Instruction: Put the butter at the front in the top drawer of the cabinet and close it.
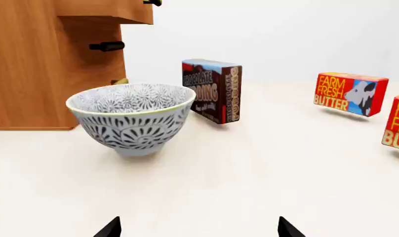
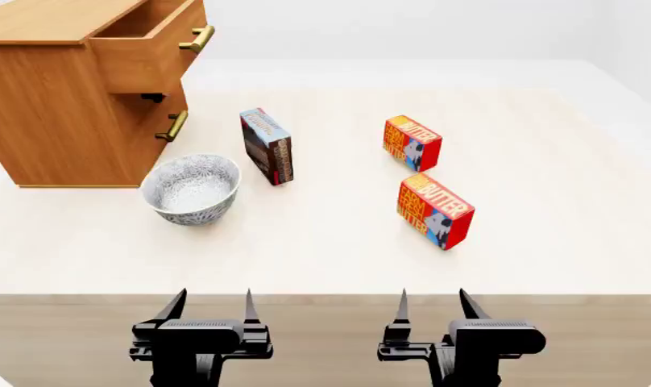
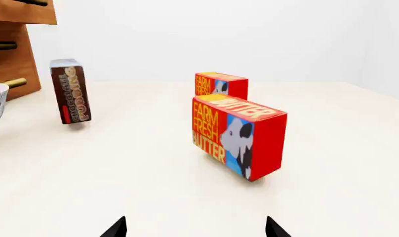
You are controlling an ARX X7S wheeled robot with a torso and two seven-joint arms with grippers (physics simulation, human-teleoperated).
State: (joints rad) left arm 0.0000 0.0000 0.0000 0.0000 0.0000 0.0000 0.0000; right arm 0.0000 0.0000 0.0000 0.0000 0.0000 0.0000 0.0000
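Note:
Two identical red butter cartons stand on the cream table. The front butter (image 2: 434,211) is nearest me; it fills the right wrist view (image 3: 238,137) and shows at the edge of the left wrist view (image 1: 398,123). The rear carton (image 2: 412,143) stands behind it (image 3: 220,86) (image 1: 350,93). The cabinet (image 2: 57,97) stands at the far left with its top drawer (image 2: 154,44) pulled open. My left gripper (image 2: 210,305) and right gripper (image 2: 432,302) are open and empty at the table's front edge, well short of the cartons.
A patterned grey bowl (image 2: 192,188) sits in front of the cabinet. A blue-and-brown chocolate pudding box (image 2: 267,146) stands upright between the bowl and the cartons. The lower drawer's brass handle (image 2: 176,125) juts out.

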